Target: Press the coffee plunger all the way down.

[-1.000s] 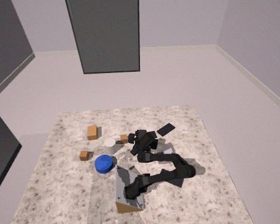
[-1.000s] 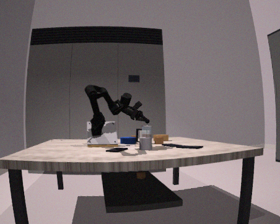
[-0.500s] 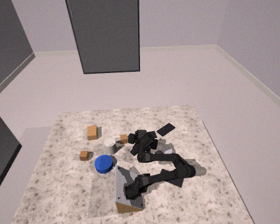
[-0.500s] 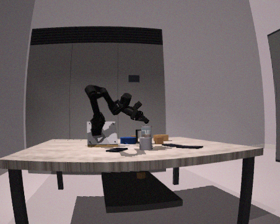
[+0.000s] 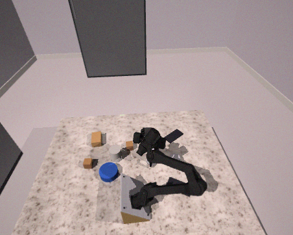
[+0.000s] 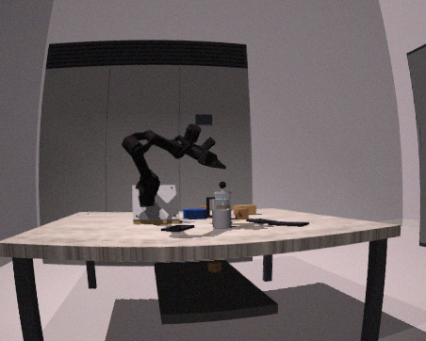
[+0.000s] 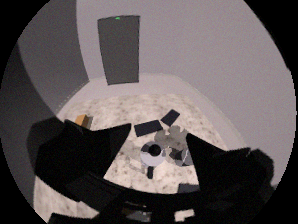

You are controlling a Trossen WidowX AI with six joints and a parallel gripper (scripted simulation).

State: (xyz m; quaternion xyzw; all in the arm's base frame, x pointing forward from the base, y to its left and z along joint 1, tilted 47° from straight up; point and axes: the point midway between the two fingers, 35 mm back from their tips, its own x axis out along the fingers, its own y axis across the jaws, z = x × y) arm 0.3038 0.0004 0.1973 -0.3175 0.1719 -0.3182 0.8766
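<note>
The coffee press [image 5: 176,157] [image 6: 221,219] [image 7: 145,159] stands upright on the table. In the top view the arm hides most of it. Its black plunger knob [image 6: 222,185] [image 7: 154,150] sits just above the top of the press, with little rod showing. The dark handle [image 6: 209,205] [image 7: 150,172] points toward the arm's base. My gripper [image 6: 224,167] [image 7: 159,131] is open and empty. It is above the knob with a visible gap, and nothing touches the knob. In the wrist view the press shows between the spread fingers.
A whitish cylinder [image 5: 115,152], a blue disc [image 5: 108,171] [image 6: 194,214] and wooden blocks [image 5: 96,139] [image 5: 87,163] [image 5: 129,145] are left of the press in the top view. A dark flat slab [image 5: 174,136] [image 7: 148,128] lies beyond it; another [image 6: 177,228] lies nearer the base.
</note>
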